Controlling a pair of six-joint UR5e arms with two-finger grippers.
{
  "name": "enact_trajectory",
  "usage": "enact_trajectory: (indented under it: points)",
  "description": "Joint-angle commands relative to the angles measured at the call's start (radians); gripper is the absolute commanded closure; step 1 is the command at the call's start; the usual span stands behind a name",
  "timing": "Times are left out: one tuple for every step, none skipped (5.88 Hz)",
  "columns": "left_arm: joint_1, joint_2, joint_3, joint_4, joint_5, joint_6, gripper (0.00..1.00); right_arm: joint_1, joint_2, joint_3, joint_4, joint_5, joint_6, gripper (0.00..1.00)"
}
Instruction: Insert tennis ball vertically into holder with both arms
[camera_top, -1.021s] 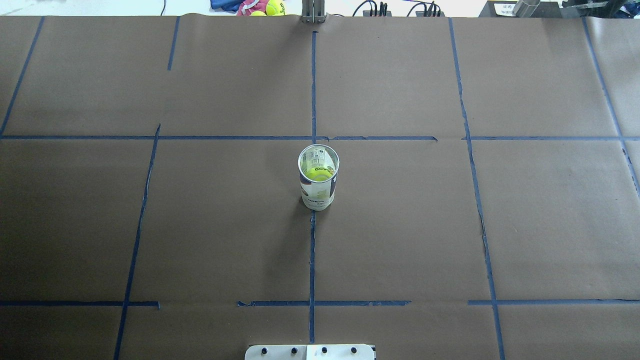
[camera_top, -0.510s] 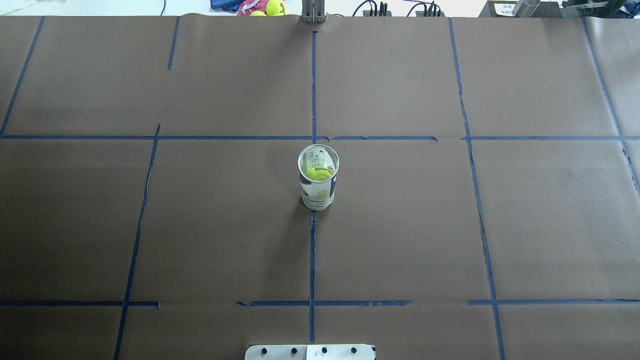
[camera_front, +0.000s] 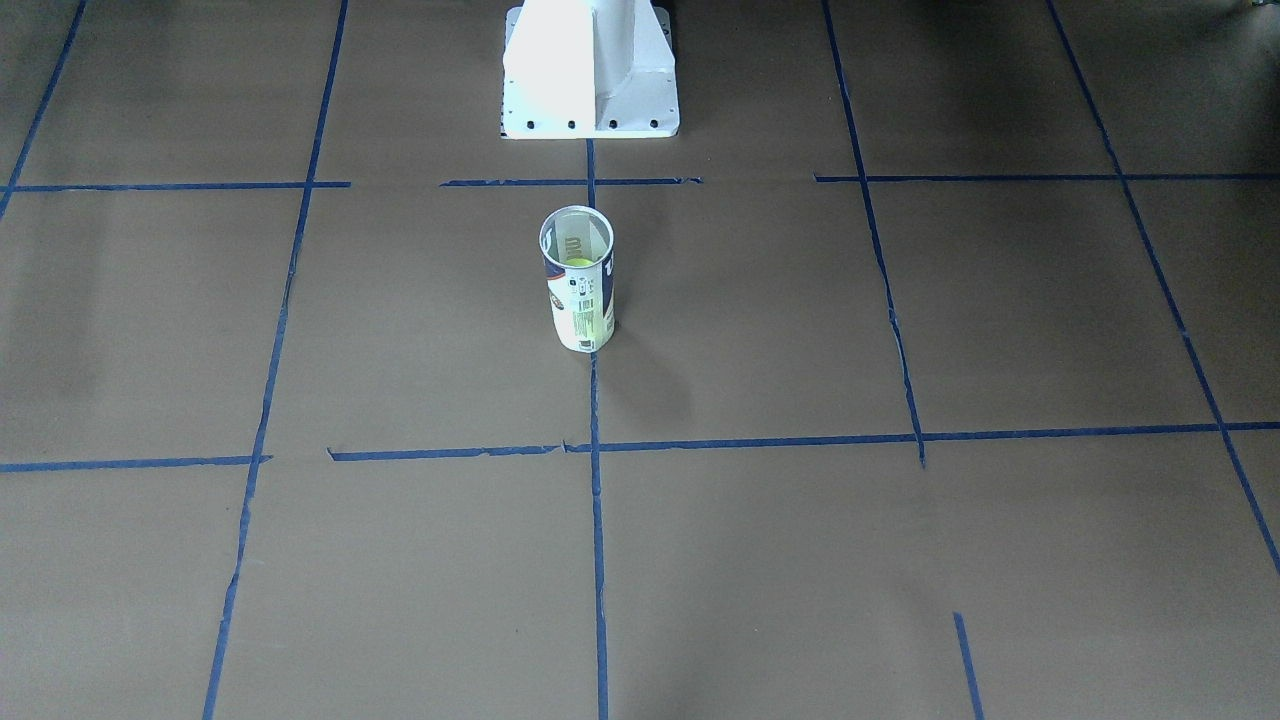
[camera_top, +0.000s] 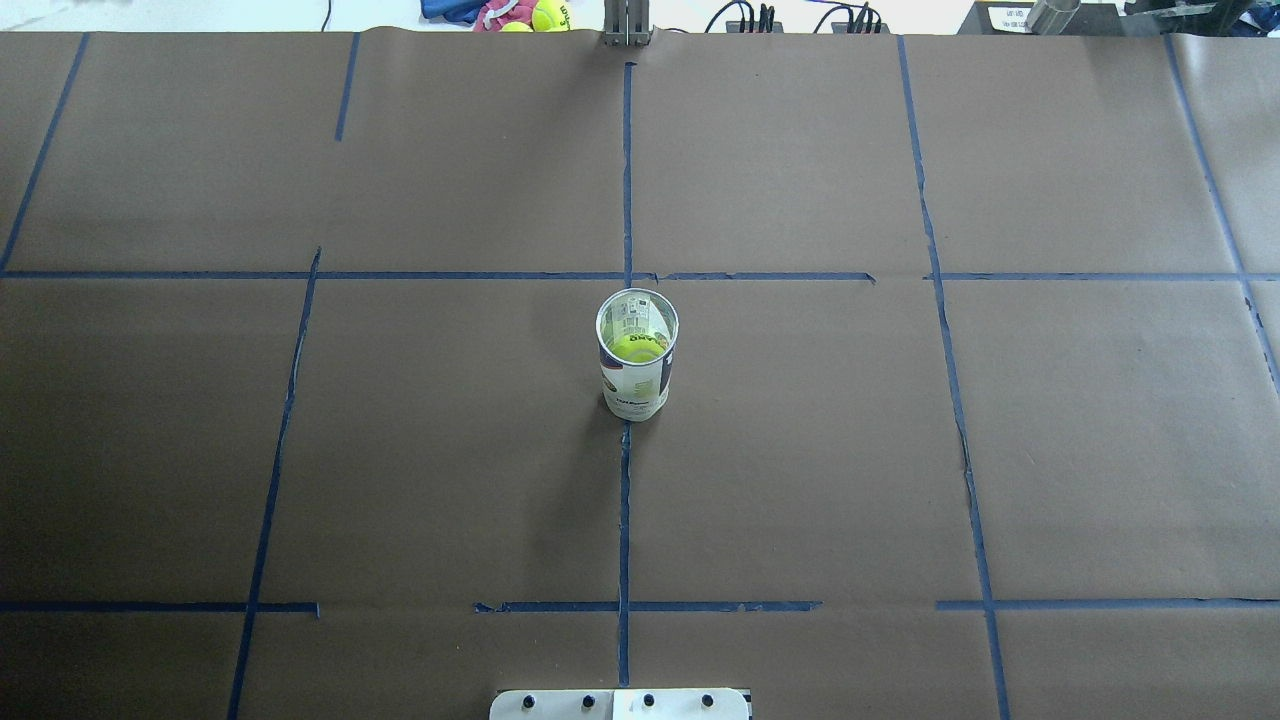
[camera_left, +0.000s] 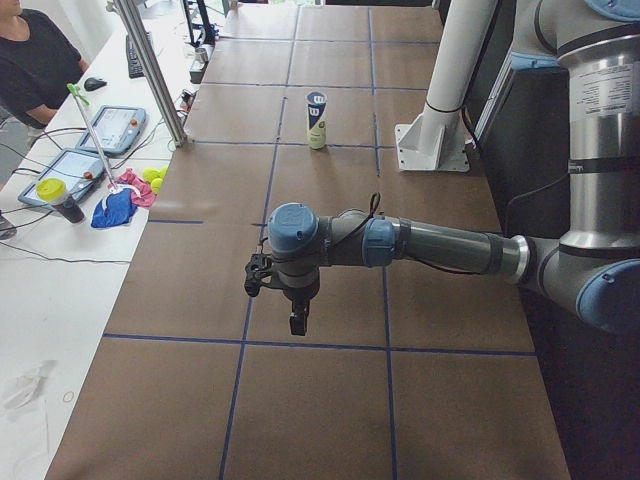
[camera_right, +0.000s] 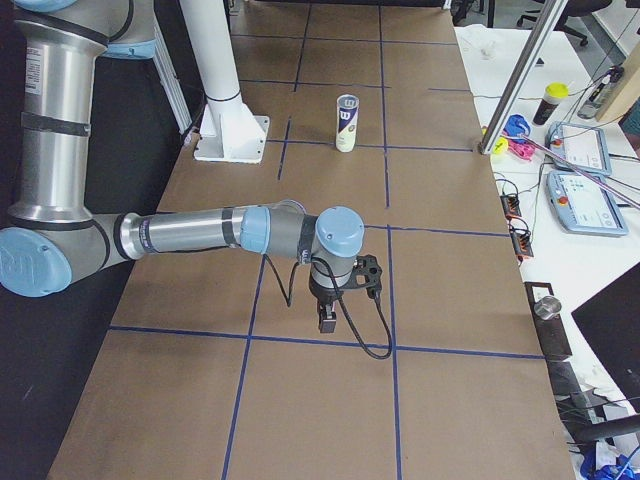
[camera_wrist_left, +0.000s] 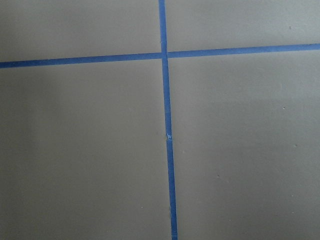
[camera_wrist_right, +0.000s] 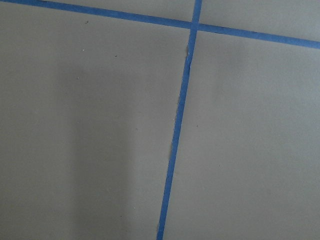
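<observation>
The holder (camera_top: 637, 385), a white can with a navy band, stands upright at the table's middle. It also shows in the front view (camera_front: 580, 310) and in both side views (camera_left: 316, 120) (camera_right: 347, 125). The tennis ball (camera_top: 636, 347) sits inside it, seen through the open top, and shows in the front view (camera_front: 579, 262). My left gripper (camera_left: 298, 322) hangs well above bare table, far from the can. My right gripper (camera_right: 327, 322) does the same. Both show only in side views, so I cannot tell whether they are open or shut. The wrist views show only paper and blue tape.
The white pedestal base (camera_front: 590, 70) stands at the robot's edge of the table. Spare tennis balls (camera_top: 548, 14) and cloth lie beyond the far edge beside a metal post (camera_top: 627, 25). An operator (camera_left: 30, 60) sits by tablets at the side desk.
</observation>
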Motion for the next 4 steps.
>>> enact_trajectory:
  points:
    - [0.002, 0.001, 0.004, 0.006, 0.001, 0.0, 0.0, 0.0, 0.0, 0.005, 0.0, 0.002, -0.001, 0.0]
    - [0.002, 0.001, 0.013, 0.009, 0.0, 0.0, 0.0, 0.0, 0.002, 0.008, 0.0, 0.002, -0.003, 0.0]
    - [0.002, 0.009, 0.013, 0.009, -0.002, 0.0, 0.0, 0.0, 0.002, 0.008, 0.0, 0.002, -0.003, 0.0]
    - [0.002, 0.013, 0.011, 0.007, -0.005, 0.0, 0.0, 0.0, 0.002, 0.008, 0.0, 0.0, -0.003, 0.0]
